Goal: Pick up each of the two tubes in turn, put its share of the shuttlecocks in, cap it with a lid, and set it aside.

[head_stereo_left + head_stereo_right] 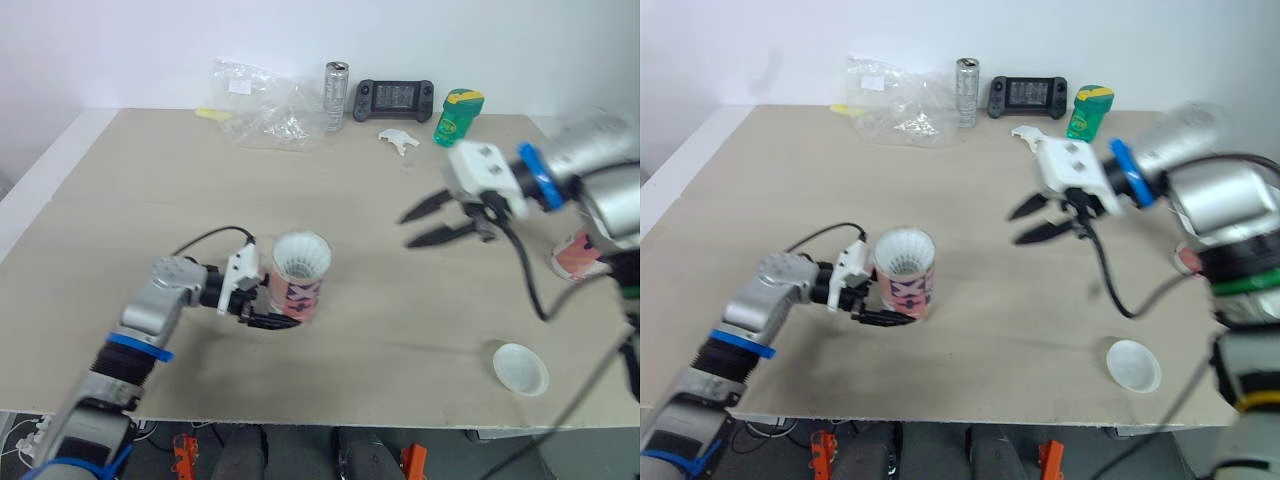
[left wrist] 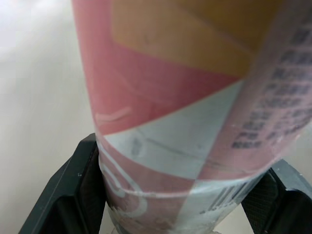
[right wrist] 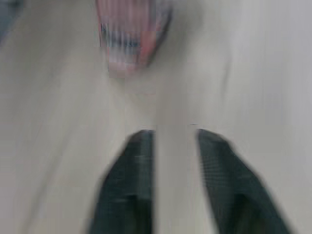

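One tube (image 1: 296, 290), shuttlecocks (image 1: 301, 256) showing at its mouth, is clenched between our left jaws; our right jaws hang released, well apart from it, above the table (image 1: 120, 200), a lid (image 1: 520, 368) lying nearby.

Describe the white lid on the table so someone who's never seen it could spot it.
Look at the beige table, near its front edge on the robot's right. The lid lies there alone: small, round, plain white, unlike the pink patterned tube farther left.
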Controlling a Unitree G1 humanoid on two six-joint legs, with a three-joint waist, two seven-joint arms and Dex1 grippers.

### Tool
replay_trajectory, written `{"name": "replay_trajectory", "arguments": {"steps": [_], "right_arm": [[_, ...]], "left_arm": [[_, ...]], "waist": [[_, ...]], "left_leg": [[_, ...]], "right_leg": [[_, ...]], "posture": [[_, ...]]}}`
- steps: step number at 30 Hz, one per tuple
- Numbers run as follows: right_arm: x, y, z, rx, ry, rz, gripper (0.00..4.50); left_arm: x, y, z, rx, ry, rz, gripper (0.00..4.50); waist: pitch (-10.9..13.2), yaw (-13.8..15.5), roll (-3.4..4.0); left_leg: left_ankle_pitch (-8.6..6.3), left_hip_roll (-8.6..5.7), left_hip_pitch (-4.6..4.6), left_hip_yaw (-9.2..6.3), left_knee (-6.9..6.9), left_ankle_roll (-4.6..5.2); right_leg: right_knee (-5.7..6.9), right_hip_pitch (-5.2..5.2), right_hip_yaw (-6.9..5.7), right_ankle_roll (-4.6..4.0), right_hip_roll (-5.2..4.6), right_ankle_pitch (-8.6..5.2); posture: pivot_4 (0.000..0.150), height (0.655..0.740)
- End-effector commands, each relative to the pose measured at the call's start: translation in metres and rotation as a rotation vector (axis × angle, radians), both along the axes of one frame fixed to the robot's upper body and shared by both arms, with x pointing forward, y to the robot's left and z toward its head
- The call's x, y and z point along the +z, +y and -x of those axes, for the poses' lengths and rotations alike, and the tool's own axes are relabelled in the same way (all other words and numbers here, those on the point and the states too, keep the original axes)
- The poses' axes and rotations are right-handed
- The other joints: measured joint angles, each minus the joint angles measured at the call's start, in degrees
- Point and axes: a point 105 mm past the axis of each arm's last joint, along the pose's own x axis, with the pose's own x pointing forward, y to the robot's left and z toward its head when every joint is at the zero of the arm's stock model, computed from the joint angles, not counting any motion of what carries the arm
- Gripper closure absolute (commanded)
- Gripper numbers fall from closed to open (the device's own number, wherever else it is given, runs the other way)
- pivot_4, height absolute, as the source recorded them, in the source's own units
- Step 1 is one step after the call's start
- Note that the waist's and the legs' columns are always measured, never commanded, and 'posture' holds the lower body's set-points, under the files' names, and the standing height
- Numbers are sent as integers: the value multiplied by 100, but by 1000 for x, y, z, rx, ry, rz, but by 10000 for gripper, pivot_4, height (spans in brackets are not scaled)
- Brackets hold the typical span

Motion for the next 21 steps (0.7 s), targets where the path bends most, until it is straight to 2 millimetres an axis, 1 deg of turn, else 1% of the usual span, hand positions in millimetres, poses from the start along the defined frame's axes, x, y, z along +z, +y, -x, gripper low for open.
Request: {"name": "replay_trajectory", "arguments": {"steps": [1,2,5,8,12,14,17,21], "right_arm": [[-14,-25,14,-27,46,121,9443],[-26,-38,18,-66,98,162,6976],[-56,-66,28,-117,186,278,6976],[-72,-83,30,-139,212,346,6976],[-86,-97,31,-177,251,364,6976],[-92,-102,29,-195,266,371,6976],[-97,-103,27,-198,274,368,6976],[-106,-105,30,-189,295,383,6976]], "left_arm": [[14,-16,-4,16,-76,88,12869],[11,-21,-5,29,-71,108,12869],[10,-30,-6,45,-58,146,12869],[5,-36,-2,26,-38,143,12869],[-5,-38,4,16,-11,118,12869],[-7,-35,3,32,0,112,12869],[-7,-32,1,52,-5,105,12869],[-5,-28,-1,60,-6,100,12869]], "waist": [[2,-56,4],[2,-63,4],[2,-72,4],[3,-130,6],[5,-139,12],[5,-138,12],[5,-140,12],[5,-139,12]], "left_leg": [[0,-1,1,7,0,0],[0,-1,5,7,0,1],[0,0,10,6,0,1],[0,4,23,20,1,1],[2,5,45,36,1,-1],[2,5,44,38,1,-1],[2,4,45,42,2,-1],[2,5,46,42,0,-1]], "right_leg": [[1,-4,9,3,-1,2],[2,-2,10,6,0,1],[3,2,10,9,4,2],[5,1,20,9,6,11],[7,13,32,13,6,19],[6,13,34,13,6,19],[6,15,39,16,5,19],[6,15,42,16,7,19]], "posture": [[1500,7236],[1500,7236],[1500,7236],[1500,7236],[1500,7236],[1500,7236],[1500,7236],[1500,7236]]}}
